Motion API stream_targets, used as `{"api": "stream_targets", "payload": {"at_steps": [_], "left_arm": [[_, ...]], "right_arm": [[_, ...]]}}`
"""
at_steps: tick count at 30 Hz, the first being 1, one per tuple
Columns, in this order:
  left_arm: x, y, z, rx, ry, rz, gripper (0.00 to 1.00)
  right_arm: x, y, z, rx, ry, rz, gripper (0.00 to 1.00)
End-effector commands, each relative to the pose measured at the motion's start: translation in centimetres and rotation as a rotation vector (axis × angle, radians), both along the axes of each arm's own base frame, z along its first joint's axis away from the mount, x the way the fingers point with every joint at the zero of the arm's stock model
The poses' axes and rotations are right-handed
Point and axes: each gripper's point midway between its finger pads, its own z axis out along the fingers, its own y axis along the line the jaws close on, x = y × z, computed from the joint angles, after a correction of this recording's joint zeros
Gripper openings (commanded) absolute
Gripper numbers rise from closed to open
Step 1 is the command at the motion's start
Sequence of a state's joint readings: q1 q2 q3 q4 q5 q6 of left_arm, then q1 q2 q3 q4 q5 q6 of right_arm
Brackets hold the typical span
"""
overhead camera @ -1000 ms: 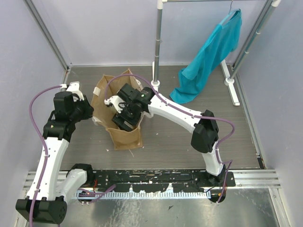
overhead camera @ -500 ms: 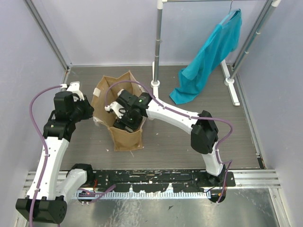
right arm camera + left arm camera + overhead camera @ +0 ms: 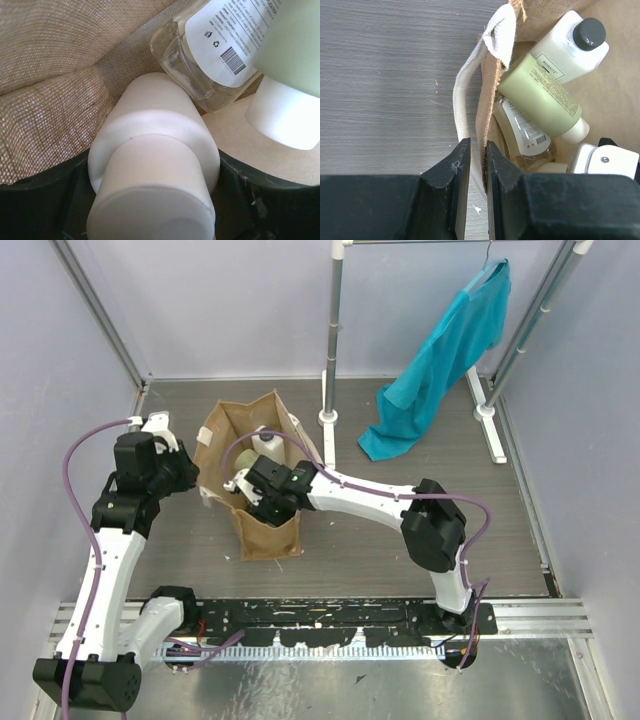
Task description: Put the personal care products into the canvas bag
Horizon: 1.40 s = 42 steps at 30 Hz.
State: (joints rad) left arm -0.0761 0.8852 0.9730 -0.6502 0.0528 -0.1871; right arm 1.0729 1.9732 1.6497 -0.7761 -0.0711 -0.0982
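The tan canvas bag [image 3: 222, 425] stands upright at centre left. My left gripper [image 3: 197, 481] is shut on its left rim beside the whitish strap [image 3: 470, 85]; in the left wrist view the gripper [image 3: 477, 162] pinches the burlap edge. Inside the bag lie the white rectangular bottle [image 3: 565, 47] with dark cap, the olive-green round bottle [image 3: 540, 95] and the amber clear bottle [image 3: 522, 132]. My right gripper [image 3: 262, 502] reaches down into the bag. In the right wrist view the gripper [image 3: 155, 200] is shut on the cream round bottle [image 3: 152, 150], next to the amber bottle [image 3: 210, 55] and the green bottle [image 3: 295, 35].
A teal garment [image 3: 440, 360] hangs from a metal rack at the back right, its post base [image 3: 327, 422] standing just behind the bag. Grey walls close in the left, back and right. A metal rail [image 3: 320, 615] runs along the near edge.
My right gripper has gone lower and nearer into the bag with the cream bottle. The bag's opening now shows more, with the white bottle visible. The left arm has not moved.
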Motion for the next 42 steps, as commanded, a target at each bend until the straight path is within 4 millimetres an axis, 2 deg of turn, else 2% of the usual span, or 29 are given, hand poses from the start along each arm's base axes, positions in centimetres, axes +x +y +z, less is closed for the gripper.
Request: {"api": "stream_targets", "payload": {"at_steps": [1, 5, 9, 11, 14, 18, 24, 28, 31, 33, 38, 39, 42], "left_arm": [[0.7, 0.4, 1.8, 0.018, -0.051, 0.008, 0.25], [0.8, 0.4, 1.8, 0.019, -0.050, 0.009, 0.25], [0.7, 0.4, 1.7, 0.020, -0.049, 0.008, 0.25], [0.7, 0.4, 1.7, 0.022, -0.049, 0.008, 0.25], [0.7, 0.5, 1.8, 0.021, -0.050, 0.011, 0.25], [0.7, 0.5, 2.2, 0.020, -0.060, 0.012, 0.25], [0.9, 0.3, 3.2, 0.011, -0.081, 0.007, 0.28], [0.9, 0.1, 4.1, -0.001, -0.099, 0.000, 0.31], [0.9, -0.3, 4.7, -0.017, -0.110, -0.012, 0.38], [0.9, -0.6, 5.4, -0.033, -0.123, -0.025, 0.50], [1.0, -1.0, 7.5, -0.071, -0.174, -0.023, 0.94], [1.1, -0.7, 7.8, -0.066, -0.184, -0.008, 1.00], [1.1, 0.2, 8.6, -0.041, -0.189, 0.037, 0.98]], "right_arm": [[-0.8, -3.0, 0.8, -0.076, -0.069, -0.023, 0.01], [-1.8, -3.7, -0.5, -0.113, -0.069, -0.001, 0.02], [-2.5, -3.6, -0.4, -0.115, -0.054, 0.008, 0.26], [-2.6, -3.2, 0.4, -0.094, -0.051, 0.013, 0.41], [-2.6, -2.6, 1.8, -0.065, -0.051, 0.020, 0.58], [-2.4, -1.9, 3.8, -0.036, -0.056, 0.029, 0.75], [-1.4, -0.5, 8.4, 0.047, -0.107, 0.013, 0.99], [0.3, 0.1, 11.2, 0.091, -0.158, -0.038, 1.00], [1.5, 0.3, 13.0, 0.117, -0.196, -0.078, 1.00], [2.3, 0.2, 14.3, 0.136, -0.230, -0.105, 1.00], [5.2, -0.6, 18.3, 0.200, -0.336, -0.205, 1.00], [5.8, -0.9, 19.1, 0.223, -0.348, -0.225, 1.00], [8.7, -2.7, 21.7, 0.283, -0.401, -0.330, 1.00]]}}
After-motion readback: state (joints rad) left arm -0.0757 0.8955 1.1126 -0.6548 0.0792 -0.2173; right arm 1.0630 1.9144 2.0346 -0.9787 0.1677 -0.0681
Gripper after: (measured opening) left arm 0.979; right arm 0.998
